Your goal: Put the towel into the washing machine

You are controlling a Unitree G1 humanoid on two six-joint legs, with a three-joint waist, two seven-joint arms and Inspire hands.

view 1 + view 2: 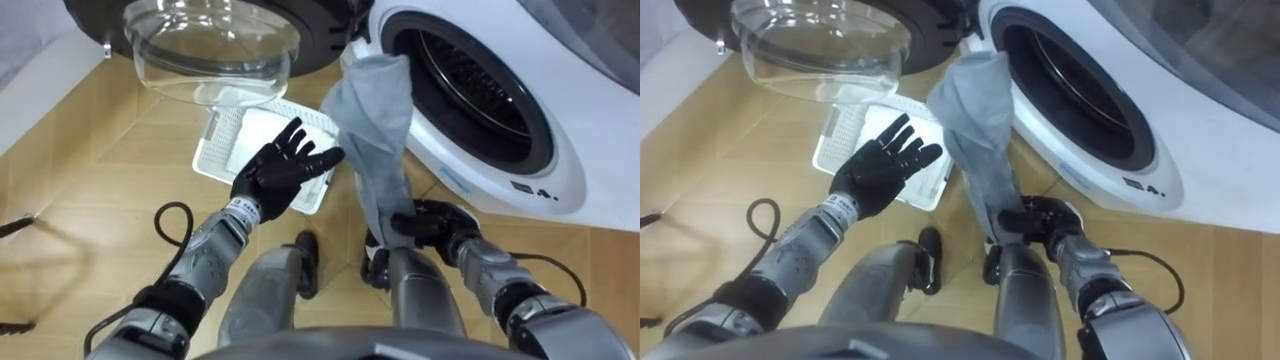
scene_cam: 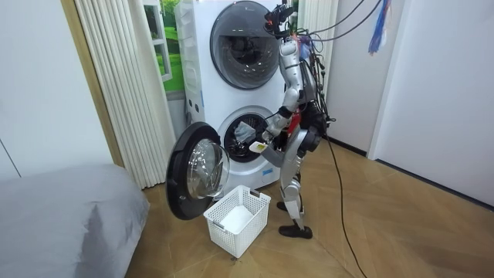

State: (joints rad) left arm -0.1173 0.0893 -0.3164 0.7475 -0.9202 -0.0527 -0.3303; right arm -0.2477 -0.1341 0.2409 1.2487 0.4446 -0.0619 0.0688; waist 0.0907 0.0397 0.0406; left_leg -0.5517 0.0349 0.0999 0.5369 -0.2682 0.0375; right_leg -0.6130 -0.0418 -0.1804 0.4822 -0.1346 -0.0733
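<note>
Right hand (image 1: pixel 425 222) grips the towel (image 1: pixel 375 110), its top at the washer (image 1: pixel 585 120) mouth. Left hand (image 1: pixel 275 172) is open over the basket (image 1: pixel 222 145).

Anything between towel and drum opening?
Nothing visible. The door is swung open, and the towel, gripped in the right hand, has its top at the rim of the drum opening. The left hand hovers open beside it.

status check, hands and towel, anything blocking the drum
Left hand open, over laundry basket. Right hand shut on grey towel, low end; top end at washing machine drum rim. Door open, nothing blocking.
</note>
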